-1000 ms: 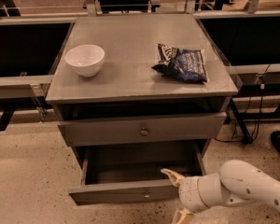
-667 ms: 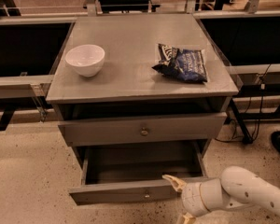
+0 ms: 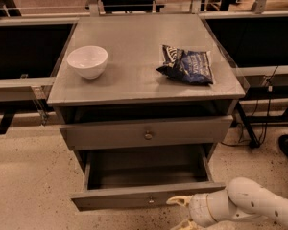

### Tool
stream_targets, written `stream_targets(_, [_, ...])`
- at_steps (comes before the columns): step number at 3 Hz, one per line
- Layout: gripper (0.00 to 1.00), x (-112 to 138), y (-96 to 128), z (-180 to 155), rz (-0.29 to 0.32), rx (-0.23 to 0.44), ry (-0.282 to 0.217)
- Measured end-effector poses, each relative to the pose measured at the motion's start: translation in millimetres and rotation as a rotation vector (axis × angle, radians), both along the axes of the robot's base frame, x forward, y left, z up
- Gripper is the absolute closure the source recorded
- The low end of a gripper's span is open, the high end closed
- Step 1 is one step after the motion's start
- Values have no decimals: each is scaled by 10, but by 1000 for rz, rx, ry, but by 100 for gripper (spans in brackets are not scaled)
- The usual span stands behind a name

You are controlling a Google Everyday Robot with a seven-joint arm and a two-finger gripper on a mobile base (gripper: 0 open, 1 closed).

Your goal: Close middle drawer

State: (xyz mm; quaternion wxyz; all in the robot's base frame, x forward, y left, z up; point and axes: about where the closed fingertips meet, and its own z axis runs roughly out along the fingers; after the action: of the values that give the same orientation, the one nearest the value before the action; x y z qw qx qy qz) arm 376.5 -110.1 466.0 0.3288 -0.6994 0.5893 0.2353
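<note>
While the middle drawer (image 3: pixel 115 199) is sitting pulled way out under the bench's (image 3: pixel 134 83) front edge, your gripper (image 3: pixel 176 214) is hovering right by its front panel, toward the right corner, fingers spread and gripping nothing. Bowl (image 3: pixel 87 60) is sitting near the left edge, bag (image 3: pixel 187 65) near the right.

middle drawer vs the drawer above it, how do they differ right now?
The middle drawer is pulled far out, its dark box exposed; the upper drawer is out only slightly. The middle drawer's front is slim with a tiny pale knob; the upper drawer's is taller with a bigger brass knob. The gripper, open, sits by the middle drawer's front, right of its knob. Both are grey with one centred knob.
</note>
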Motion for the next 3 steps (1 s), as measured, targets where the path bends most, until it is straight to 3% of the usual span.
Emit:
stream_targets(1, [64, 0, 0, 0, 0, 0, 0])
stream_targets(2, [87, 48, 71, -109, -12, 67, 16])
stream_targets(3, [100, 6, 369, -533, -1, 159, 7])
